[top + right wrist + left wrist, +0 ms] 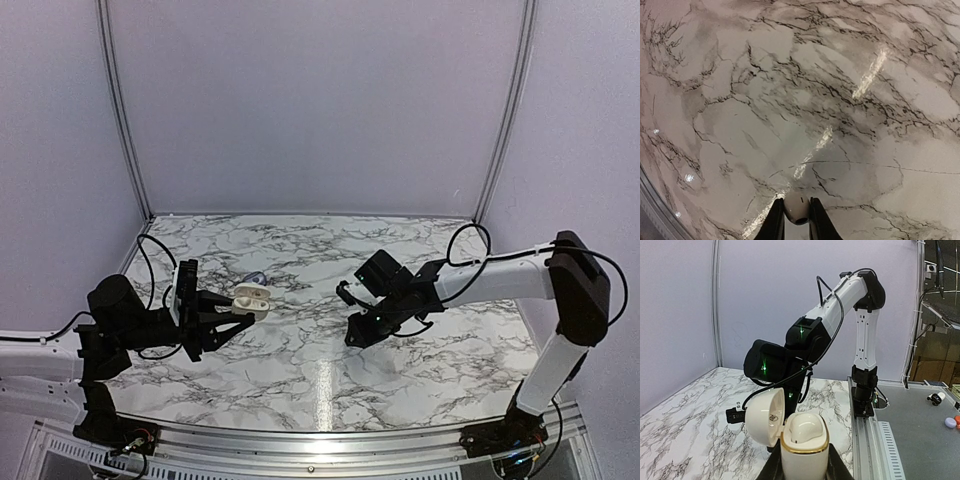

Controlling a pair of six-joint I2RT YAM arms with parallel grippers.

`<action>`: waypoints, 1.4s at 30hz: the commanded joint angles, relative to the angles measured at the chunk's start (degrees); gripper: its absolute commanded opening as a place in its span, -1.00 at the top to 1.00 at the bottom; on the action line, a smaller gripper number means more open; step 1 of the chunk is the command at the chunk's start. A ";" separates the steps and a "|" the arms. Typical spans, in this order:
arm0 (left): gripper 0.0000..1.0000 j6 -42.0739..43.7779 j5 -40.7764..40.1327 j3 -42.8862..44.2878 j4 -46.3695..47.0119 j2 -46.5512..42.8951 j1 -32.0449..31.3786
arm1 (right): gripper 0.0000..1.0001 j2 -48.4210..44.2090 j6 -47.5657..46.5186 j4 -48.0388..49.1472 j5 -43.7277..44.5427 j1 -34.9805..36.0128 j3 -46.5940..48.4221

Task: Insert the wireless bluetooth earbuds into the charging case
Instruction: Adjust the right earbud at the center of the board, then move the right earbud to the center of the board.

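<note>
My left gripper [240,312] is shut on the charging case [252,298], holding it upright above the table's left side. In the left wrist view the case [804,455] looks cream-white with a gold rim, not lavender. Its lid [762,416] is hinged open to the left. One whitish earbud [804,427] sits in the case's top. My right gripper [352,335] hovers over the table's middle, right of the case and apart from it. In the right wrist view its fingers [775,220] are shut on the other pale earbud [798,209], above the marble.
The marble table [320,370] is walled by pale panels at the back and sides. A small bluish thing [255,279] lies just behind the case. The right arm [805,340] stands across from the case. A metal rail [875,440] runs along the near edge.
</note>
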 commanded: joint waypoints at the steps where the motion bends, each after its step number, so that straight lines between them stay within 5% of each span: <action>1: 1.00 -0.35 -0.14 -0.17 2.37 -0.27 0.30 | 0.79 -2.28 4.80 3.25 5.85 0.20 -1.86; 11: 1.00 -0.18 -0.28 -0.21 2.77 0.83 0.30 | 0.69 -2.05 8.63 4.04 6.60 -0.27 -4.94; 20: 1.00 -0.25 -0.28 -0.43 3.21 0.85 0.29 | 0.31 -2.59 7.68 4.14 4.68 -1.32 -6.13; 27: 1.00 -0.35 -0.29 -0.70 3.50 0.91 0.30 | 0.29 -1.99 5.71 4.66 2.13 -1.47 -6.68; 42: 1.00 -1.19 0.65 -1.79 3.99 -0.34 1.03 | 0.22 -8.36 -13.18 5.89 -0.33 -4.82 -8.47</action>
